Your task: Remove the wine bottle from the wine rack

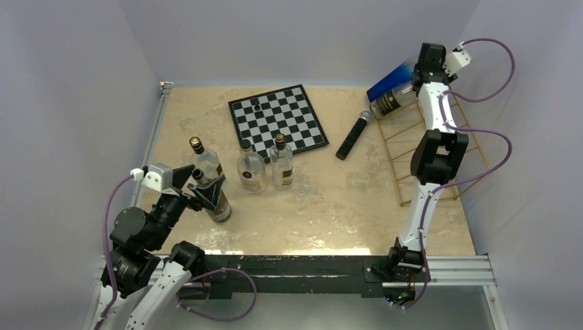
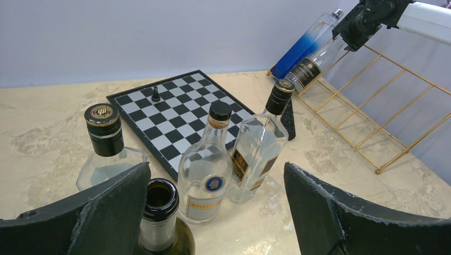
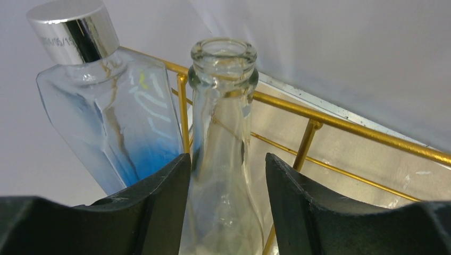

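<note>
The gold wire wine rack (image 1: 405, 148) lies at the right of the table, also in the left wrist view (image 2: 415, 142) and right wrist view (image 3: 340, 123). At its far end rest a clear wine bottle with a dark label (image 1: 390, 103) (image 2: 315, 66) and a blue-tinted bottle (image 1: 387, 81) (image 3: 106, 122). My right gripper (image 1: 418, 77) (image 3: 227, 159) is open, its jaws straddling the clear bottle's neck (image 3: 223, 106); the left finger is against the glass and a gap shows on the right. My left gripper (image 1: 205, 182) (image 2: 216, 166) is open and empty over the left bottle group.
A chessboard (image 1: 278, 118) with one black piece lies at the back centre. A black microphone (image 1: 352, 136) lies between it and the rack. Three clear bottles (image 1: 251, 168) and an open dark green bottle (image 1: 214, 196) (image 2: 159, 212) stand at the left, the green one beside my left finger.
</note>
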`<state>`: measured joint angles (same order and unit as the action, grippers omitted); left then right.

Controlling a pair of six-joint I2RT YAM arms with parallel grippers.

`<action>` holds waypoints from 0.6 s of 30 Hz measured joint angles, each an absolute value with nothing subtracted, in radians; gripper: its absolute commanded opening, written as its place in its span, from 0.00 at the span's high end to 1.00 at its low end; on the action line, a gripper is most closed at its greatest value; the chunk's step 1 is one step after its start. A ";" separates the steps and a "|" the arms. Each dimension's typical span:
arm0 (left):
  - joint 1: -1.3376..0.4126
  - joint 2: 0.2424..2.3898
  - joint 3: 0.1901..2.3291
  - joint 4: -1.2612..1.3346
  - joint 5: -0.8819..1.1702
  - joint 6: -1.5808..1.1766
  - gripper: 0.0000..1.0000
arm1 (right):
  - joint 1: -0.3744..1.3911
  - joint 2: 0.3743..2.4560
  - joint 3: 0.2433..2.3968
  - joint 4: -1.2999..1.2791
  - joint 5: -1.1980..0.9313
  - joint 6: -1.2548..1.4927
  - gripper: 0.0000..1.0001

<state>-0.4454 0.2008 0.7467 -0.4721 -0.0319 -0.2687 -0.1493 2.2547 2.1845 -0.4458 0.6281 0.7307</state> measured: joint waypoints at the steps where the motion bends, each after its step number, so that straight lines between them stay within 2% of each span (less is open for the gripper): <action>1: -0.445 0.200 0.747 -0.472 -0.031 -0.269 0.02 | -0.153 2.259 2.189 -0.445 0.624 0.734 0.42; 6: -0.445 0.201 0.746 -0.472 -0.031 -0.269 0.01 | -0.165 2.286 2.201 -0.412 0.605 0.733 0.46; 8: -0.445 0.201 0.746 -0.472 -0.031 -0.269 0.01 | -0.167 2.298 2.201 -0.392 0.602 0.727 0.52; 12: -0.445 0.202 0.746 -0.472 -0.031 -0.269 0.02 | -0.167 2.305 2.201 -0.365 0.594 0.708 0.84; 14: -0.445 0.203 0.746 -0.472 -0.031 -0.269 0.02 | -0.169 2.299 2.181 -0.338 0.593 0.709 0.96; 15: -0.445 0.203 0.746 -0.472 -0.031 -0.269 0.02 | -0.169 2.289 2.155 -0.309 0.591 0.703 1.00; 18: -0.445 0.203 0.746 -0.472 -0.031 -0.269 0.02 | -0.169 2.254 2.075 -0.228 0.591 0.696 1.00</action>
<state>-0.4454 0.2031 0.7460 -0.4721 -0.0315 -0.2687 -0.1692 2.2539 2.0747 -0.2276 0.5915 0.6956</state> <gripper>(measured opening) 0.984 0.431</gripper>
